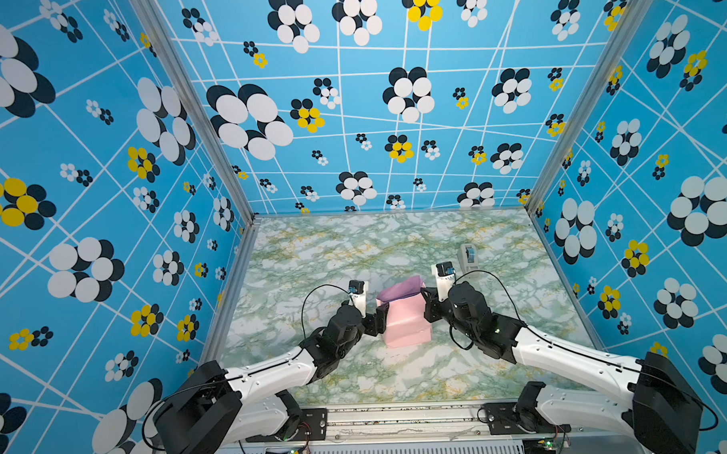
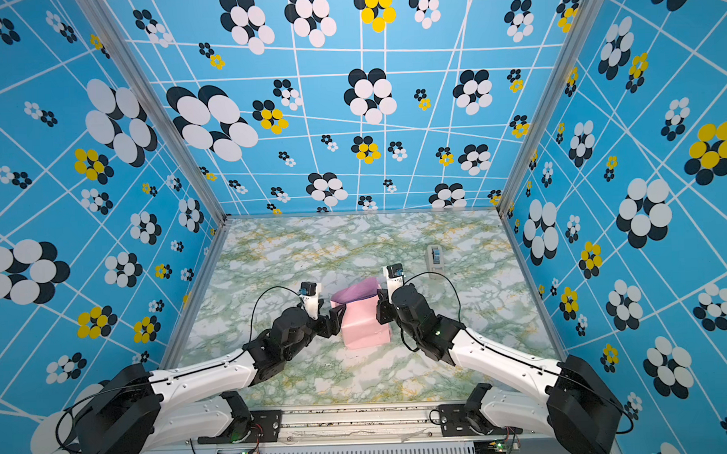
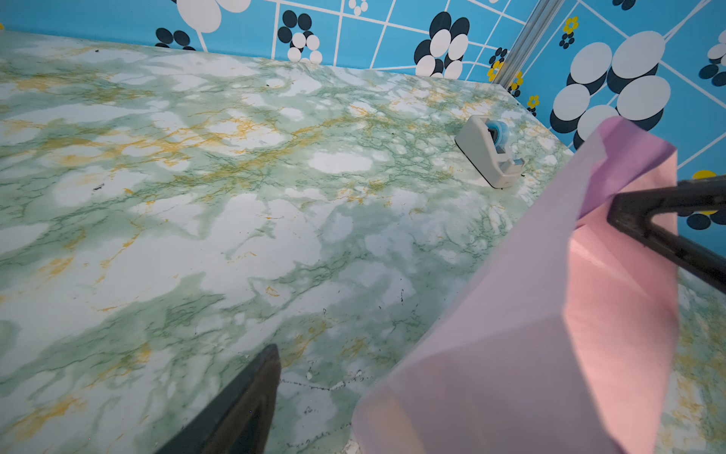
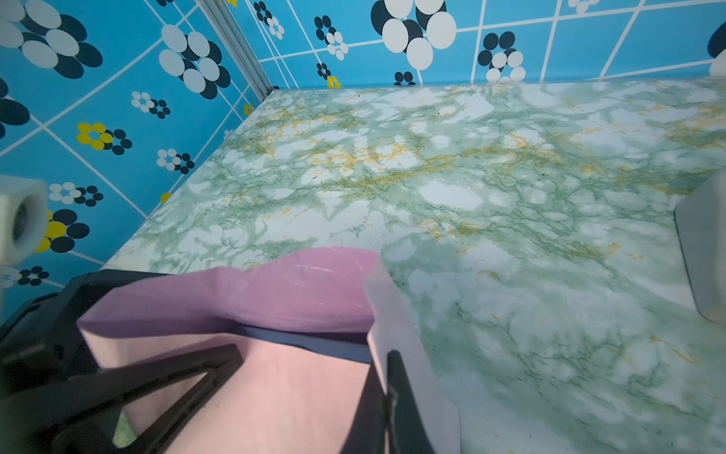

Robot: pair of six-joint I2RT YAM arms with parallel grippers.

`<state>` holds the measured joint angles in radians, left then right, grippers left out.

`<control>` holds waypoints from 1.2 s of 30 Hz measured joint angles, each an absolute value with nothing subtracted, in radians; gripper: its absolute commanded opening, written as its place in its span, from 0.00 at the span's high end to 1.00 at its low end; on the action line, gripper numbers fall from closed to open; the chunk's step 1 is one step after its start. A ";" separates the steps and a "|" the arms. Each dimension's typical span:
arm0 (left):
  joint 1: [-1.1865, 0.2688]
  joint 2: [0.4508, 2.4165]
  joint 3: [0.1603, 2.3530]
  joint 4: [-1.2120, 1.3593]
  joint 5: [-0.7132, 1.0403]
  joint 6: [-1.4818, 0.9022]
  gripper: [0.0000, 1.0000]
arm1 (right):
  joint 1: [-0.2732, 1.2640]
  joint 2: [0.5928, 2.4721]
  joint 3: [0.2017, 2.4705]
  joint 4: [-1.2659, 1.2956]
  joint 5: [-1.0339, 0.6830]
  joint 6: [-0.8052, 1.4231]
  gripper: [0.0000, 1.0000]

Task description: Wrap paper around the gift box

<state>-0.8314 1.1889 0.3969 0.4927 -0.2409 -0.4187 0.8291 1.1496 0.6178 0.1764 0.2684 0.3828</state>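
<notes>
The paper [image 1: 404, 324] is folded pink-side-out over the gift box in both top views, and a lilac flap [image 1: 400, 288] stands up at the far end. Of the gift box only a navy strip [image 4: 314, 344] shows, under that flap. My right gripper [image 4: 389, 397] is shut on a pale upright flap of the paper [image 4: 404, 326] at the box's right side. My left gripper [image 1: 379, 319] is open at the box's left side. One of its fingers [image 4: 157, 393] lies over the pink top, the other finger [image 3: 251, 393] hangs over the table beside the paper [image 3: 550, 314].
A white-grey tape dispenser [image 1: 467, 255] with a blue roll stands behind the right gripper, also in the left wrist view [image 3: 491, 151]. The green marble table [image 1: 334, 258] is walled in by blue flowered panels on three sides.
</notes>
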 measured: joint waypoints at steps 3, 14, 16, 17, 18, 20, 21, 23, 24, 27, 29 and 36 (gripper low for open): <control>-0.831 1.189 0.397 0.492 -0.241 -0.419 0.19 | 0.829 1.150 0.618 0.178 0.277 0.374 0.89; -0.831 1.188 0.397 0.491 -0.241 -0.418 0.19 | 0.784 1.111 0.622 0.168 0.183 0.368 0.65; -0.831 1.188 0.397 0.490 -0.241 -0.418 0.19 | 0.730 1.066 0.614 0.180 0.106 0.391 0.62; -0.831 1.188 0.397 0.490 -0.241 -0.418 0.19 | 0.700 1.041 0.605 0.192 0.067 0.406 0.61; -0.831 1.188 0.397 0.490 -0.241 -0.418 0.19 | 0.675 1.019 0.595 0.207 0.033 0.421 0.60; -0.831 1.187 0.397 0.490 -0.241 -0.419 0.19 | 0.626 0.983 0.567 0.244 -0.037 0.459 0.61; -0.831 1.188 0.397 0.490 -0.241 -0.419 0.19 | 0.608 0.974 0.554 0.256 -0.060 0.477 0.62; -0.831 1.188 0.397 0.490 -0.241 -0.419 0.19 | 0.571 0.974 0.537 0.256 -0.078 0.519 0.65; -0.831 1.188 0.398 0.489 -0.241 -0.419 0.19 | 0.561 0.983 0.538 0.241 -0.077 0.532 0.66; -0.831 1.188 0.400 0.485 -0.241 -0.419 0.19 | 0.555 1.039 0.569 0.158 -0.081 0.558 0.66; -0.831 1.188 0.402 0.482 -0.241 -0.418 0.19 | 0.559 1.071 0.579 0.134 -0.082 0.567 0.64; -0.831 1.188 0.402 0.481 -0.241 -0.419 0.19 | 0.593 1.116 0.579 0.121 -0.093 0.577 0.61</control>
